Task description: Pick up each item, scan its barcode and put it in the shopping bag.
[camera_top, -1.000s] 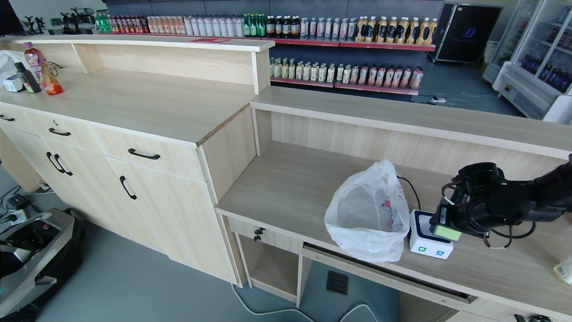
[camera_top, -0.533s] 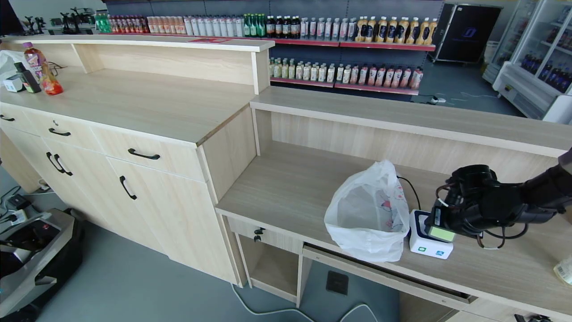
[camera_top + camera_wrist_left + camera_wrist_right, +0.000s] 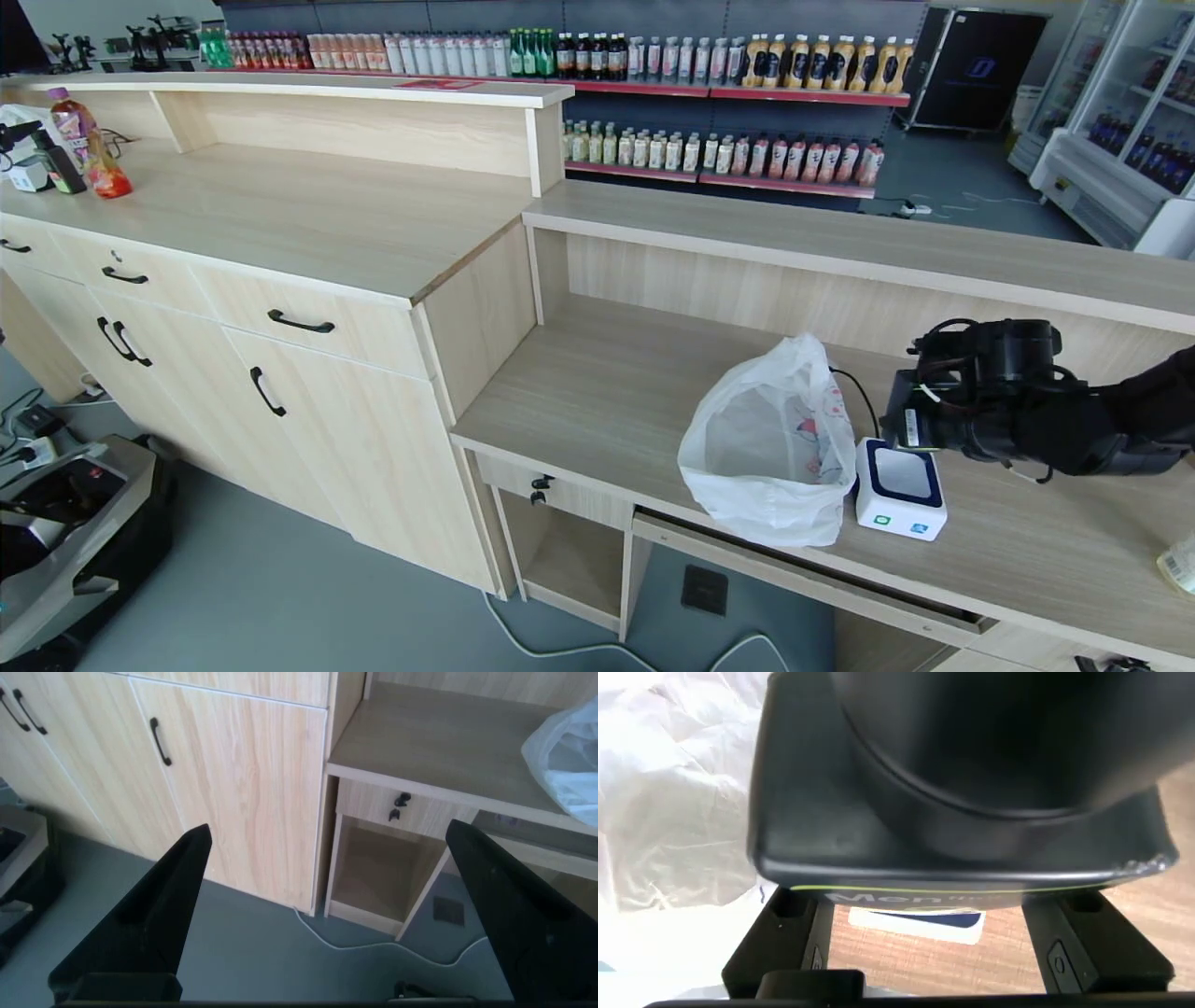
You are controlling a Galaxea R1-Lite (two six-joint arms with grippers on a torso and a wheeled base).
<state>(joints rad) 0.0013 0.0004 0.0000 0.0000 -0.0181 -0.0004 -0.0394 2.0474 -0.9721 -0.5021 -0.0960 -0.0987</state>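
My right gripper [image 3: 913,425] is shut on a black container [image 3: 934,422] and holds it in the air just above and behind the white and blue barcode scanner [image 3: 901,489]. In the right wrist view the black container [image 3: 962,775] sits between the fingers [image 3: 780,943], with the scanner [image 3: 915,922] below and the white shopping bag [image 3: 673,793] beside it. The shopping bag [image 3: 770,448] stands open on the desk, touching the scanner's left side. My left gripper [image 3: 327,915] hangs open over the floor in front of the cabinets, with the bag [image 3: 570,737] far off.
A pale packaged item [image 3: 1178,563] lies at the desk's right edge. On the far left of the high counter [image 3: 280,215] stand a bottle [image 3: 73,119] and small goods. A black cable [image 3: 854,387] runs behind the bag. Bare desk [image 3: 607,383] lies left of the bag.
My right gripper has lifted the black container up and back off the scanner and turned it; its light green face no longer shows and the scanner's top is uncovered.
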